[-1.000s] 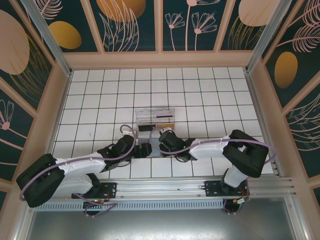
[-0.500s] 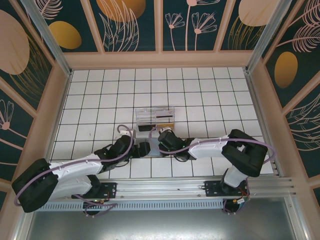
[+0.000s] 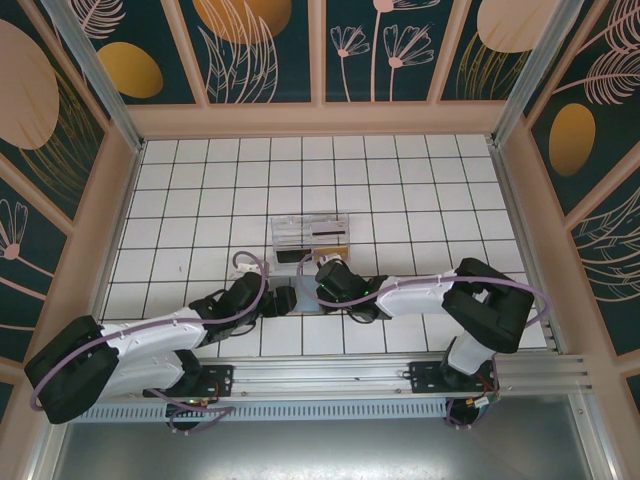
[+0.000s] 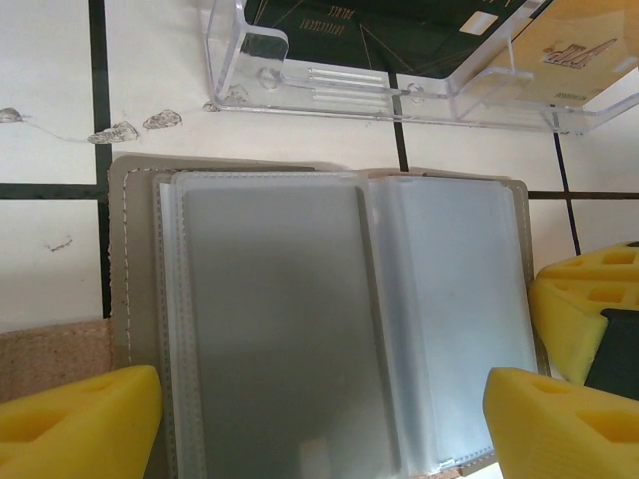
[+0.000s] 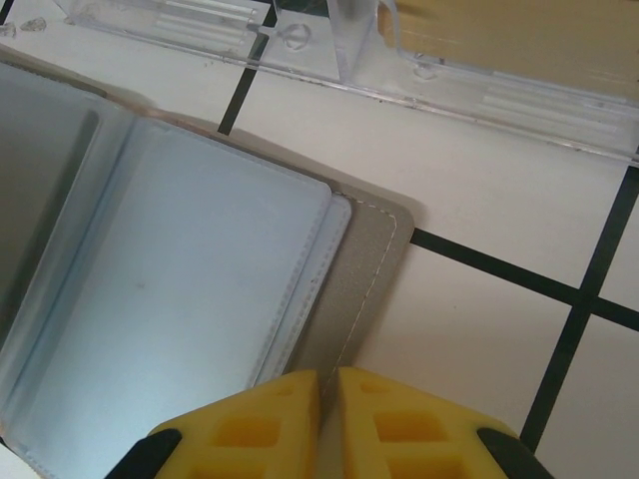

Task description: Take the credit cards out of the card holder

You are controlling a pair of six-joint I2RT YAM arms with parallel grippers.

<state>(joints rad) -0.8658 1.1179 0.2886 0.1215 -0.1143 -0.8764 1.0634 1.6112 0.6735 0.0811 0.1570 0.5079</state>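
Since a second ago the left arm's dark elbow has sunk toward the near left corner of the table (image 3: 190,170), while both grippers and the card holder (image 4: 300,319) have kept their places.

White square tiles with dark seams cover the table. A pale wooden frame walls it in, and above that stand dark teal panels (image 3: 260,50) painted with leaves, flowers and orange discs. Aluminium rails (image 3: 340,375) run along the near edge.

The card holder lies opened flat by the middle of the near edge — between the two grippers. Its long axis runs left to right, parallel to that edge, and its fold runs near to far. Clear sleeves face up over both grey panels; whether cards sit in them cannot be told. A tan tab (image 4: 45,344) sticks out of the left panel toward the table's left edge.

Just beyond the holder's far edge, apart from it, stands a clear tray (image 4: 329,95), its long side parallel to the holder. In it lie a dark card (image 4: 399,25) and a tan card (image 4: 569,60).

The left gripper (image 4: 318,409) stands with its yellow fingers wide apart over the holder's two near corners, clamped on nothing. The right gripper (image 5: 327,414) has its fingers together, tips at the stitched right edge of the cover — whether they press on it cannot be told.
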